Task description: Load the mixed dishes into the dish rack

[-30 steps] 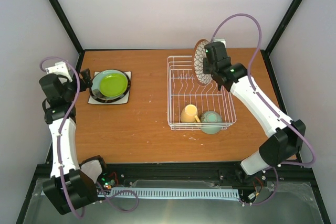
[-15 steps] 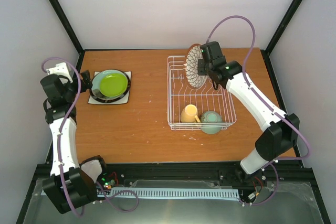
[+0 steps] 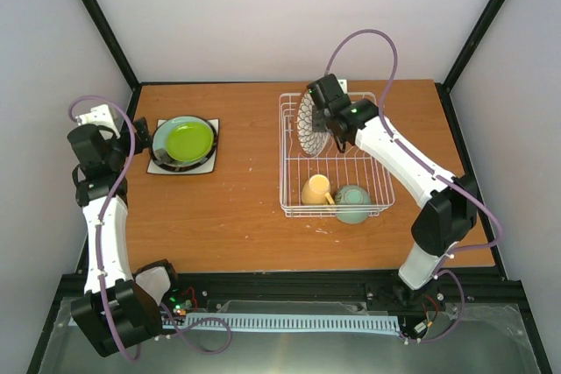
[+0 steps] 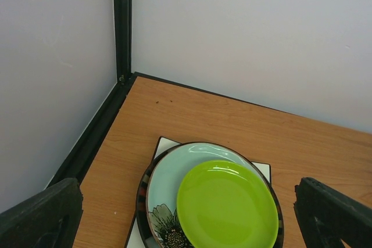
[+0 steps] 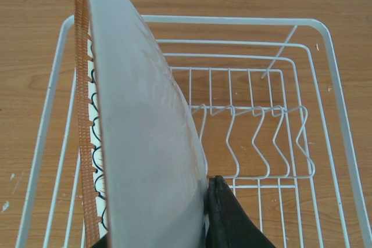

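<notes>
right end effector [image 3: 321, 122]: nearly closed, pinching the brown-rimmed round plate [image 5: 139, 132] by its rim, plate up on edge

where the plate is: over the far-left part of the dish rack [image 3: 281, 164], close to the left wall. I can't tell if its bottom edge is touching the wires

left end effector [image 4: 186, 201]: wide open, holding nothing, hanging near the stack on the tabletop [image 4: 192, 114]

rest of the dishes: yellow mug [image 3: 316, 190] and mint bowl [image 3: 352, 203] are at the near end of the rack. The lime-green plate [image 4: 226, 207], the pale green plate [image 4: 174, 172] and the white square plate [image 4: 165, 142] are stacked well off to the left

risk 1: it's a rim-only pinch, so I'd guess the plate could swing in the grip if its bottom edge bumps a wire

risk 2: the plate sits over the left part of the prongs, close to the left wall — lowered from here it could catch the wall or land on flat wire

risk 3: let go before it's wedged and it probably flops flat, maybe toward the mug and bowl

risk 4: pushing down on a snagged plate might shove the whole rack along the tabletop
</notes>
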### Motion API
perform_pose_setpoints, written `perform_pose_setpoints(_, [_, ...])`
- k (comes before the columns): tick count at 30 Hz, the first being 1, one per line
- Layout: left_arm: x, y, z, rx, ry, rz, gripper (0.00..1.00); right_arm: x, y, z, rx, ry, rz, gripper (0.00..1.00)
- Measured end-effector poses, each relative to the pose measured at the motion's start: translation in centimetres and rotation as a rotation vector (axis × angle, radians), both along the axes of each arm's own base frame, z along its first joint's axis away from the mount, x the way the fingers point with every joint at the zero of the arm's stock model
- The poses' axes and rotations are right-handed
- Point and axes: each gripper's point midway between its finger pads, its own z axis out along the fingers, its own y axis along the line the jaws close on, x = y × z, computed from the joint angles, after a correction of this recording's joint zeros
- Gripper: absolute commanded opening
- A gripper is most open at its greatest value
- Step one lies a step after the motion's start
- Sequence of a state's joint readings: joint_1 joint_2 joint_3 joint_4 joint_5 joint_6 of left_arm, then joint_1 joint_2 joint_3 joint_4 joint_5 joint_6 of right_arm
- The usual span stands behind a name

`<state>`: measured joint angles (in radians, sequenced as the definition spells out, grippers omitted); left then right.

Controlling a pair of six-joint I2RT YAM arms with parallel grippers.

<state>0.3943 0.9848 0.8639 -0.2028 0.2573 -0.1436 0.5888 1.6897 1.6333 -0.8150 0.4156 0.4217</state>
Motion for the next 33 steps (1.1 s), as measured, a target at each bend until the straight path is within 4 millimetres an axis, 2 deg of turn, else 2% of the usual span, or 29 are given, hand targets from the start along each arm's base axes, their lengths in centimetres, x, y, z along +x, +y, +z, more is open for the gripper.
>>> perform_pose_setpoints(9, [-0.1,0.1,-0.1,0.009,0.008,0.019,1.0,0.7,2.5,0.9,-0.027,-0.035,0.003,0.03])
perform_pose_setpoints(14, [-0.2,-0.1,-0.1,0.019,0.013,0.026,1.0,1.4,2.4,0.6,-0.062,-0.044,-0.027,0.03])
perform_pose_setpoints(21, [-0.2,0.0,-0.2,0.026,0.017,0.032,1.0,1.3,1.7,0.4,-0.097,-0.039,-0.051,0.03])
perform_pose_setpoints(25, [-0.2,-0.1,-0.2,0.029,0.018,0.032,1.0,1.5,1.8,-0.3,-0.105,-0.026,-0.052,0.03])
perform_pose_setpoints(33, [-0.1,-0.2,-0.3,0.042,0.026,0.035,1.0,2.2,3.2,-3.5,-0.124,0.022,-0.043,0.03])
